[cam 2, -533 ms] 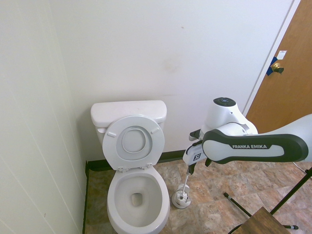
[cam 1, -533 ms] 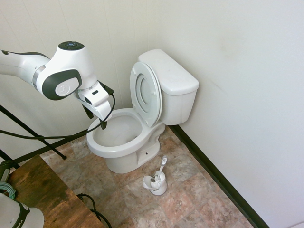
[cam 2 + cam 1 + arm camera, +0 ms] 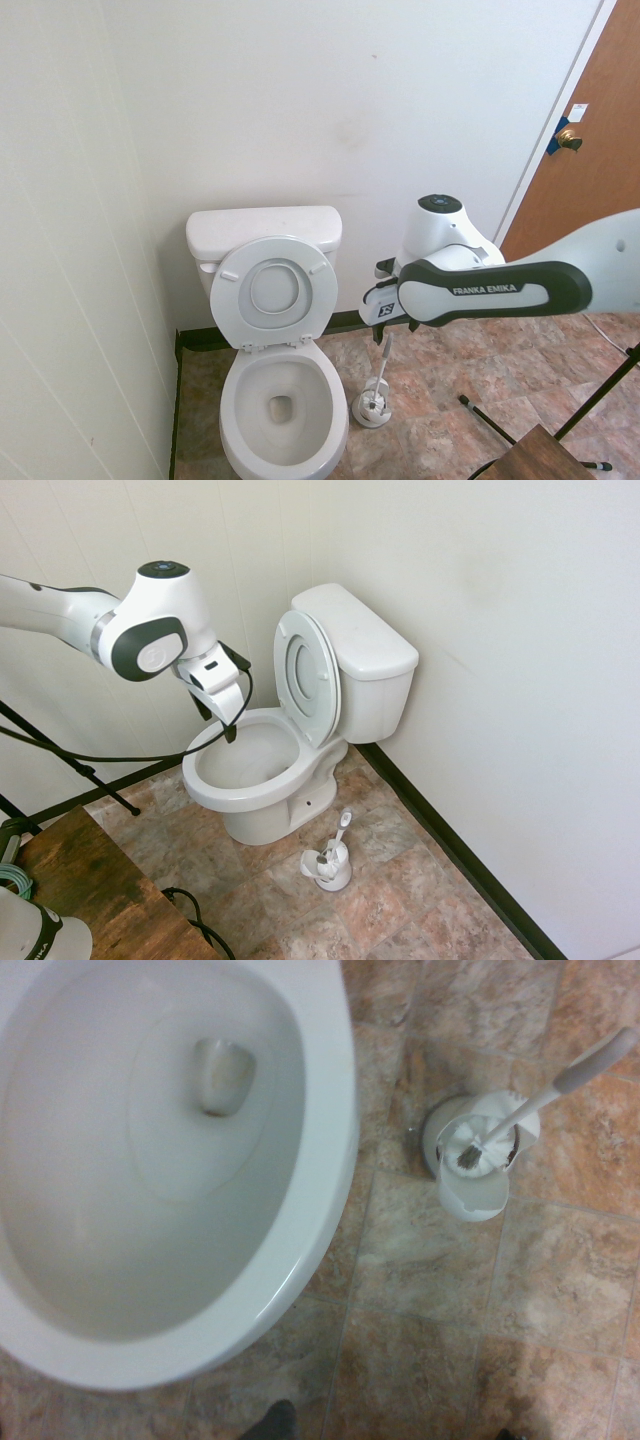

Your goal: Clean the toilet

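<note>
Gripper (image 3: 224,728) hangs above toilet (image 3: 262,780) bowl rim, lid up; can't tell if claw's open or closed. Brush (image 3: 338,832) sits in holder (image 3: 330,867) on floor nearby.

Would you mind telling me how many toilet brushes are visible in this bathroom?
1. The toilet brush stands in its holder on the tiled floor beside the toilet. Nothing suggests another, though the tank could hide one.

Open toilet (image 3: 320,1160) bowl beside a brush (image 3: 530,1100) in its holder (image 3: 475,1180) on tiled floor (image 3: 450,1340).
</note>
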Motion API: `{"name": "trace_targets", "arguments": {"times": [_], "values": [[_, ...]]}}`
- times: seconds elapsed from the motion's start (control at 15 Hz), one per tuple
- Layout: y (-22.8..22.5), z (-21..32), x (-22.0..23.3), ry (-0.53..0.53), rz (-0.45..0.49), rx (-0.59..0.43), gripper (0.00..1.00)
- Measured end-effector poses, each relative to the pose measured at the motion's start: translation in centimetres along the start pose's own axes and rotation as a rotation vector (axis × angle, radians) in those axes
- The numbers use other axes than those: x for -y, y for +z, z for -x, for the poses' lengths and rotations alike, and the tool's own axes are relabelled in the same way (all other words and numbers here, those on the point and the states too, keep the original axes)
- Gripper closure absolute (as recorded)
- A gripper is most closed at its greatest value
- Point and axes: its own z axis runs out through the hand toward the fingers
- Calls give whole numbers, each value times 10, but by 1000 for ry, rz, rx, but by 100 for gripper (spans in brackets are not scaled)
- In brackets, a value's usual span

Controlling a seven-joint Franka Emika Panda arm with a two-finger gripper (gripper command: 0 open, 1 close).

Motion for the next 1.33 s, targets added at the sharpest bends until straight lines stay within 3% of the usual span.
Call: {"name": "trace_targets", "arguments": {"times": [0.27, 0.67, 1.33], "values": [[46, -58, 26, 157, 21, -16, 0], [126, -135, 24, 332, 84, 16, 0], [278, -215, 16, 520, 113, 120, 0]]}}
